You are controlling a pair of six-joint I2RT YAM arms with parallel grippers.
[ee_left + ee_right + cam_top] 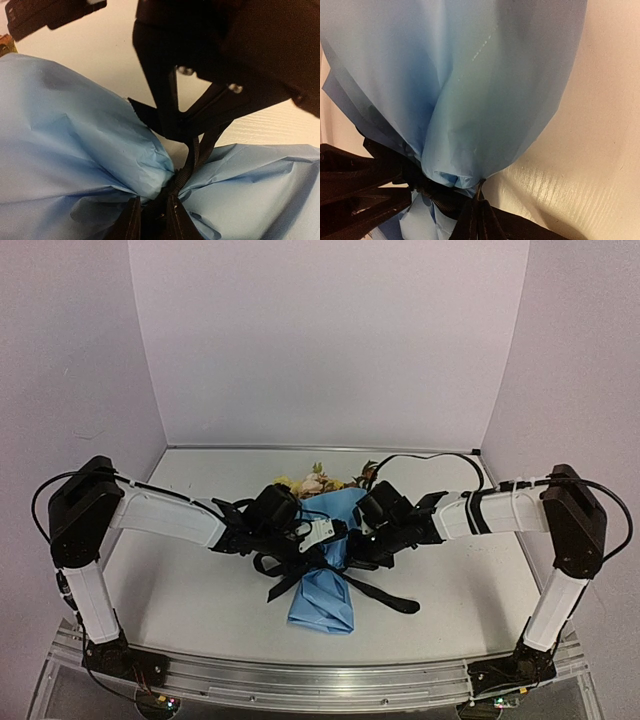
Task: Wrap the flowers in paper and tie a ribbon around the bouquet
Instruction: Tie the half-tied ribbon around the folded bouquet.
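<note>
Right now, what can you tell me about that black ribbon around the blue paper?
The ribbon is narrow, black and woven-looking. It is cinched round the narrow waist of the light-blue paper, bunching it. Two taut strands rise from there into the shut right gripper; the left gripper pinches it at the waist. Loose tails trail on the table.

The paper [322,605] is light blue, the ribbon [390,598] black, the flowers [312,483] yellow, pink and orange.
</note>
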